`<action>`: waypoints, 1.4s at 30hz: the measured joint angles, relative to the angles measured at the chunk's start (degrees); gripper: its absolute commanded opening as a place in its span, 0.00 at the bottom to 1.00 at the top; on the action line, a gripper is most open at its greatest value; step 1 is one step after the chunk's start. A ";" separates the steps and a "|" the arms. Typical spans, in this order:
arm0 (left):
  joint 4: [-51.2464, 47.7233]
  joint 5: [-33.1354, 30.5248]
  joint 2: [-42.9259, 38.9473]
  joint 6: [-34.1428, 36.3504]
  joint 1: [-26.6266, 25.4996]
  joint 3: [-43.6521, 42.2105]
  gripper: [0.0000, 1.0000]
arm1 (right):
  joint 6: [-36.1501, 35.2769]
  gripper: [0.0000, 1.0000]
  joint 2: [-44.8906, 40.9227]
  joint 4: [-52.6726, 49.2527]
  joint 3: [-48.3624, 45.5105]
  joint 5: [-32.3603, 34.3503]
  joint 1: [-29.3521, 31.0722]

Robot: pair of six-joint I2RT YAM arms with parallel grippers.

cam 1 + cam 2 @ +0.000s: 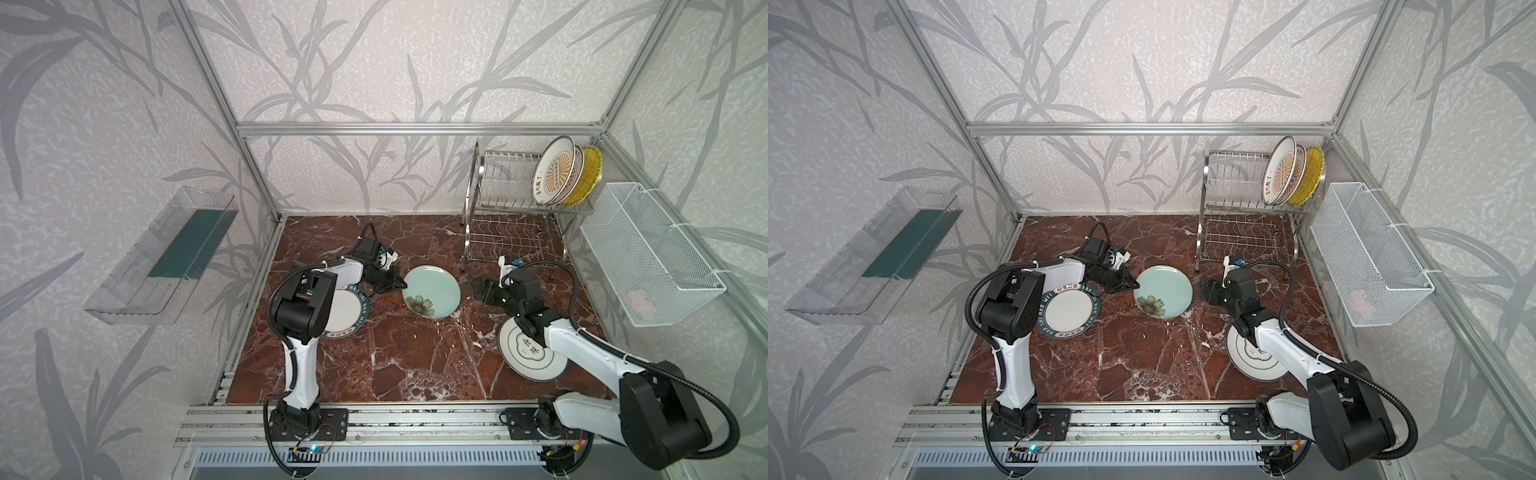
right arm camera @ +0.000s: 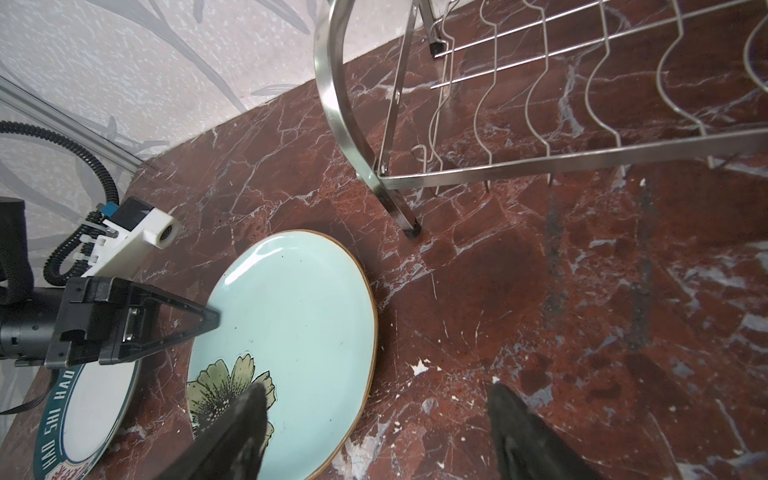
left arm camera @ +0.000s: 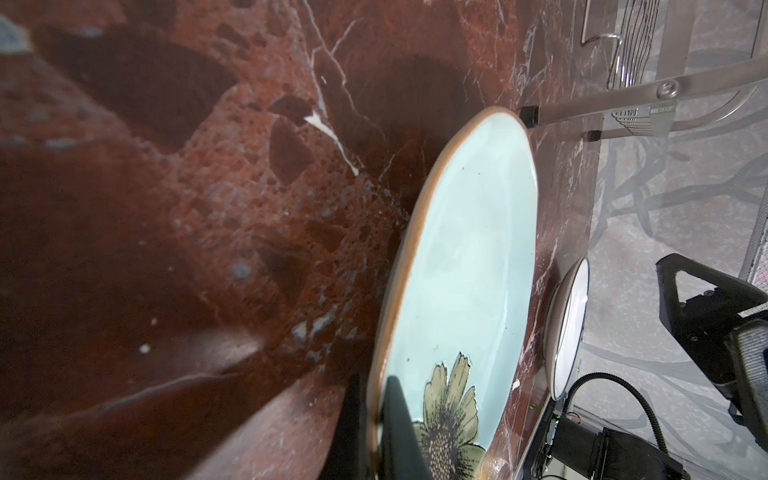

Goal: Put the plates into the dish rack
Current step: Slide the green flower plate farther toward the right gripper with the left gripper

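Note:
A pale green plate [image 1: 432, 291] [image 1: 1163, 297] [image 2: 299, 311] with a flower lies mid-table. My left gripper [image 1: 403, 284] [image 1: 1136, 286] [image 3: 374, 390] is shut on its left rim, one finger above and one below. My right gripper [image 1: 475, 291] [image 1: 1204, 291] [image 2: 376, 392] stands open just right of that plate, holding nothing. A teal-rimmed lettered plate [image 1: 345, 311] [image 1: 1069, 311] lies under the left arm. A cloud-emblem plate [image 1: 528, 353] [image 1: 1252, 357] lies under the right arm. The dish rack [image 1: 511, 208] [image 1: 1241, 208] [image 2: 498, 162] holds two sunburst plates [image 1: 555, 170] and a yellow plate [image 1: 588, 176] upright on its top tier.
A white mesh basket [image 1: 648, 266] hangs on the right wall beside the rack. On the left wall hangs a clear plastic tray [image 1: 162, 257]. Aluminium frame posts edge the marble table [image 1: 395, 365]. The rack's lower tier [image 1: 503, 237] shows bare wire slots.

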 measured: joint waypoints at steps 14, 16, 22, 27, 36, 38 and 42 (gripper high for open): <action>-0.81 -2.08 1.55 -0.04 0.00 0.83 0.19 | 0.00 0.82 0.09 0.07 0.00 -0.39 -0.09; -0.83 -2.14 1.66 -0.13 0.00 1.25 0.21 | 0.00 0.82 0.09 0.07 0.00 -0.39 -0.11; -0.87 -2.38 1.86 -0.13 -0.15 1.86 0.23 | 0.00 0.82 0.09 0.07 0.00 -0.39 -0.15; -2.60 -4.09 2.64 0.68 -1.01 3.43 0.23 | 0.04 0.82 0.24 0.31 0.00 -0.44 -0.22; -8.24 -8.52 4.61 4.72 -3.54 8.81 0.22 | 0.20 0.82 0.74 0.96 0.00 -0.68 -0.33; -9.42 -9.62 4.87 5.55 -4.09 9.73 0.21 | 0.22 0.82 0.74 0.96 0.00 -0.79 -0.33; -11.10 -11.21 5.33 6.86 -5.14 11.06 0.15 | 0.24 0.82 0.81 1.27 0.00 -0.87 -0.33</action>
